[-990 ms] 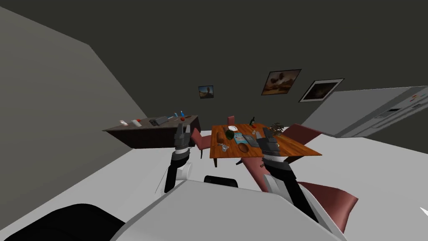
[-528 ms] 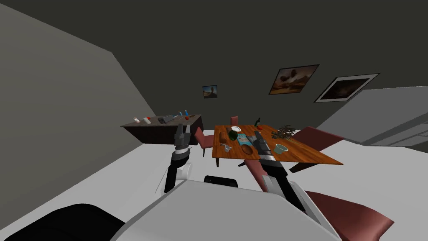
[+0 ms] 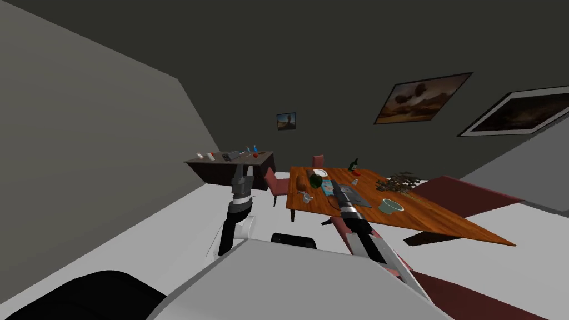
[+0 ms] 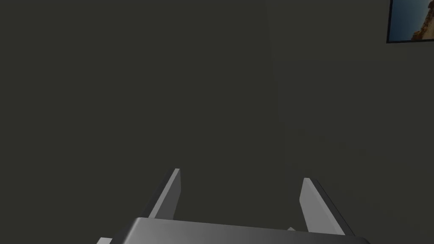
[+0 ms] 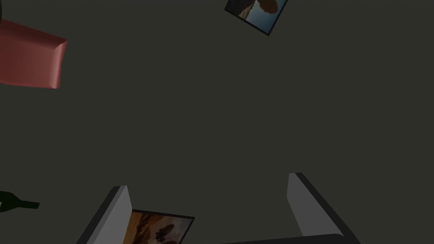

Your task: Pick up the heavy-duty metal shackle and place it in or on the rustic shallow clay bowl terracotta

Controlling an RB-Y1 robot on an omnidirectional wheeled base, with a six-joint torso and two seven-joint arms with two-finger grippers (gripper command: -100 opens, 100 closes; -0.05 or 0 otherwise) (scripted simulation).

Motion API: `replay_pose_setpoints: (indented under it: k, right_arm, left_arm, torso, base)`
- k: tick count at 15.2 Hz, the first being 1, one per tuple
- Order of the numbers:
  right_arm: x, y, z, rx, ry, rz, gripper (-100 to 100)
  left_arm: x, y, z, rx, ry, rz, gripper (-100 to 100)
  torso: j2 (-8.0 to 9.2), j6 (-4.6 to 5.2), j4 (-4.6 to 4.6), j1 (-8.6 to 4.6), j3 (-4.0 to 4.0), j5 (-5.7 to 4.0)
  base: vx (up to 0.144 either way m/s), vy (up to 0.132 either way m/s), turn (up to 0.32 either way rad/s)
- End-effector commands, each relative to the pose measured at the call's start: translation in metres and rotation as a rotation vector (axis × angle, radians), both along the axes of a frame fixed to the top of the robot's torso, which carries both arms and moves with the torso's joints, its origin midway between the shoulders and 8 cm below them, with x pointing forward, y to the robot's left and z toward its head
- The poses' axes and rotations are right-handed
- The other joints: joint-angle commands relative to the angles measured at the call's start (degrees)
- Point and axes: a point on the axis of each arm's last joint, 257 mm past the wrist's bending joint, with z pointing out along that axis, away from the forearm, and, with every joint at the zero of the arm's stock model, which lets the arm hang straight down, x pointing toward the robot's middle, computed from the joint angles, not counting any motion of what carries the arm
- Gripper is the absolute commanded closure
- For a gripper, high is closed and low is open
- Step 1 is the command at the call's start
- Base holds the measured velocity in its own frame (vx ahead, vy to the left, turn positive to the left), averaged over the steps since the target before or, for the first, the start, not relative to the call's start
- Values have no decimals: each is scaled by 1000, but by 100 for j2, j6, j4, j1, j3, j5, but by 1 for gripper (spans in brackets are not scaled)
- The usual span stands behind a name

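Wooden table [image 3: 444,219] looms larger now: we've swung closer, right gripper [image 5: 208,181] stretched toward it, left gripper [image 4: 241,173] raised aside, both spread wide and empty. Shackle [image 3: 306,196], we judge, is the small grey piece near the table's front edge, still well out of reach.

The bench [image 3: 444,222] is wood-grained orange-brown, the chairs [image 3: 467,194] dark red. I make out a pale teal bowl [image 3: 391,206] and a dark green bottle [image 3: 353,164]; the floor [image 3: 166,233] is light grey.
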Motion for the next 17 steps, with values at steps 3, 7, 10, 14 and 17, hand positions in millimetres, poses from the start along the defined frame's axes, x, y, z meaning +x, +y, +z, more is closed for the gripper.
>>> replay_pose_setpoints:
  k: [3, 7, 10, 14, 17]
  right_arm:
    - [9, -13, -49, -76, 128, -44, -100]
    - [10, -23, -85, -127, 220, -71, -100]
    - [10, -32, -116, -175, 300, -96, -100]
    - [7, -52, -167, -254, 439, -149, -100]
    - [0, -64, -199, -305, 526, -175, -100]
  left_arm:
    - [0, 0, 0, 0, 0, 0, 0]
    - [0, 0, 0, 0, 0, 0, 0]
    - [0, 0, 0, 0, 0, 0, 0]
    - [0, 0, 0, 0, 0, 0, 0]
    - [0, 0, 0, 0, 0, 0, 0]
  torso:
    - [1, -2, 0, 0, 1, 0]
    - [0, 0, 0, 0, 0, 0]
    - [0, 0, 0, 0, 0, 0]
    - [0, 4, 0, -2, 0, 0]
    - [0, 4, 0, -2, 0, 0]
  base:
    - [-8, 18, 260]
    - [-4, 14, 132]
    - [-3, 15, 170]
    - [-3, 18, 201]
    - [-1, 15, 170]
